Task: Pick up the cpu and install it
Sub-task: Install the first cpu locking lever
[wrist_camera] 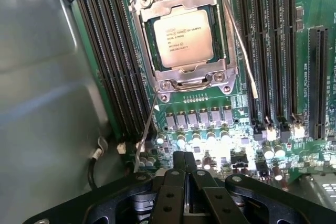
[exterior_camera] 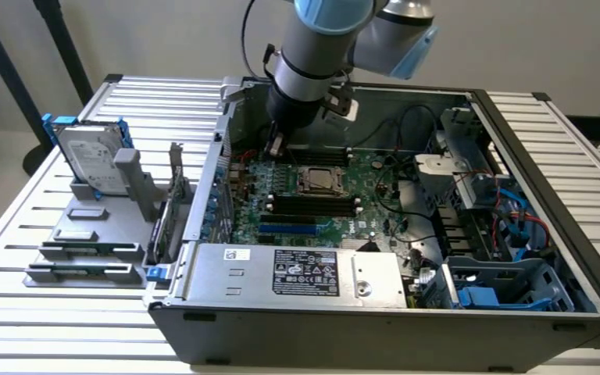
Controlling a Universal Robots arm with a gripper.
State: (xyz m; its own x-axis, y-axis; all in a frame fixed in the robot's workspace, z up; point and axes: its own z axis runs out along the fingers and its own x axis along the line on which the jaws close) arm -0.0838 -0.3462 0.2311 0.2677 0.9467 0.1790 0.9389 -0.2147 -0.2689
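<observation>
Silver on green
My gripper [wrist_camera: 185, 162] is black; the cpu [wrist_camera: 184, 38] is shiny silver with dark print, its motherboard [wrist_camera: 231, 102] green, the memory slots [wrist_camera: 119, 77] black.

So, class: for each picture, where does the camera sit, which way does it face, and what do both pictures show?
Exterior view: off the arm, high up, looking down into the open case; the arm and gripper show.
Wrist view: on the wrist, looking past the shut gripper down at the board.
Shared: the cpu in its socket, the board, the gripper.
</observation>
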